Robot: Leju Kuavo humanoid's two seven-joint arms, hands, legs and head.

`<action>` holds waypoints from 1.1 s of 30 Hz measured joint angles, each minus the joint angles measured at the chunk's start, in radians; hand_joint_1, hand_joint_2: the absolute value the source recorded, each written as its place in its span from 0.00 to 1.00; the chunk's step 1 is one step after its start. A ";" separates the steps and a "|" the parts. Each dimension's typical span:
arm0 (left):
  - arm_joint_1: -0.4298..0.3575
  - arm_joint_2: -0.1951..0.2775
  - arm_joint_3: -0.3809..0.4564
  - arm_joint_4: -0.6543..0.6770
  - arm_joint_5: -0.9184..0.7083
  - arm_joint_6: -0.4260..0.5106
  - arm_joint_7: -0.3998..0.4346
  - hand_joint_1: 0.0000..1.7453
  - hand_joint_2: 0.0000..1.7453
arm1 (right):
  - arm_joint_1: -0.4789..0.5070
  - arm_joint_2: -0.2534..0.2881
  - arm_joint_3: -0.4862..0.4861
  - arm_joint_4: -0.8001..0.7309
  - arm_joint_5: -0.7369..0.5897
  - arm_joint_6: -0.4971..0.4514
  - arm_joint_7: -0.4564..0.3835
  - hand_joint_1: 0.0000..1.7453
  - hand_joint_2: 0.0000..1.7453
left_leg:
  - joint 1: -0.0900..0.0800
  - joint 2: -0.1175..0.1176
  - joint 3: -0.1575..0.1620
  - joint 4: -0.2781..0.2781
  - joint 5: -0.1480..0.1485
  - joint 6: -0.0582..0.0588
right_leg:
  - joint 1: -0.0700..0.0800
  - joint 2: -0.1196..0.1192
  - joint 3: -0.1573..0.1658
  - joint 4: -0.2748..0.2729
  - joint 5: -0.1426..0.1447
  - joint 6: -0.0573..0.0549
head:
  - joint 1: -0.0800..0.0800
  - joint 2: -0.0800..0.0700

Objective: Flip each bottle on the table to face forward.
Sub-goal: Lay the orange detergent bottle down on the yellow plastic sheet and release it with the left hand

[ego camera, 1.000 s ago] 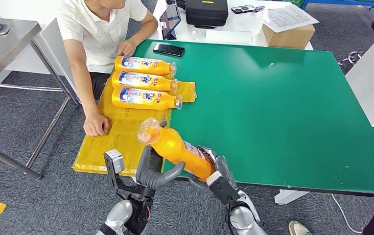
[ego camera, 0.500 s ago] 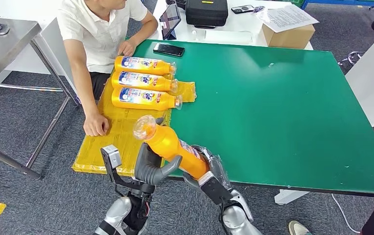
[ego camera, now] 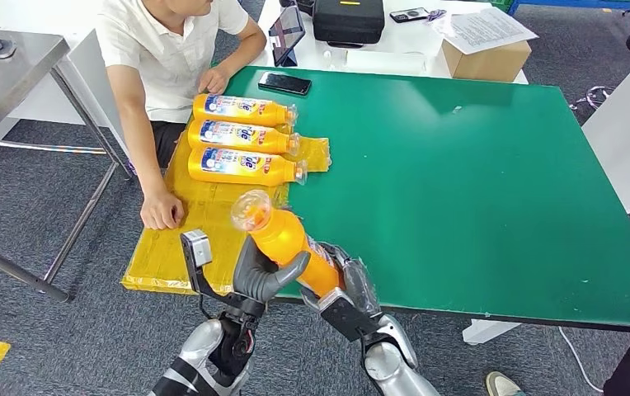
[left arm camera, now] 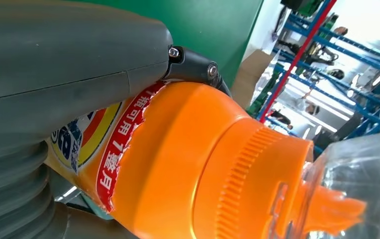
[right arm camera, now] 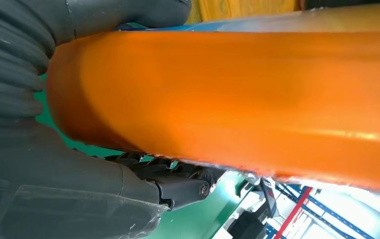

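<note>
Green table top (ego camera: 477,181): the orange plastic bottle w/ clear cap (ego camera: 283,239), over its near edge, is tilting up steeper vs. a sec ago; left hand (ego camera: 262,276) & right hand (ego camera: 346,289) are both gripping it, so the right-to-left handover is midway.

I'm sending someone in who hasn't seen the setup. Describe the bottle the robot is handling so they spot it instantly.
Start at the green table and go to its near edge beside the yellow mat. There an orange bottle is held up off the surface between the left robot hand and right robot hand. Unlike the three labelled bottles lying flat on the mat, it is lifted and tilted, clear cap uppermost.
</note>
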 joint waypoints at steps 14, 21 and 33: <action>0.009 0.000 -0.002 -0.005 -0.041 0.012 -0.030 1.00 1.00 | -0.003 -0.002 0.039 0.018 -0.062 0.081 -0.015 0.00 0.00 | 0.000 0.000 0.000 0.000 0.000 0.000 | 0.000 0.000 -0.001 0.000 0.000 0.000 | 0.000 0.000; 0.033 0.006 0.037 -0.067 -0.076 0.093 -0.086 1.00 1.00 | 0.027 0.007 0.036 0.000 -0.064 -0.068 -0.042 0.00 0.00 | 0.000 0.000 -0.001 0.000 0.000 0.000 | 0.000 0.000 -0.001 0.000 0.000 0.000 | 0.000 0.000; 0.083 0.040 0.152 -0.203 -0.255 0.243 -0.170 1.00 1.00 | 0.118 0.013 -0.054 -0.120 -0.031 -0.314 -0.060 0.00 0.00 | 0.000 0.000 -0.001 0.000 0.000 0.000 | 0.000 0.000 -0.001 0.000 0.000 0.000 | 0.000 0.000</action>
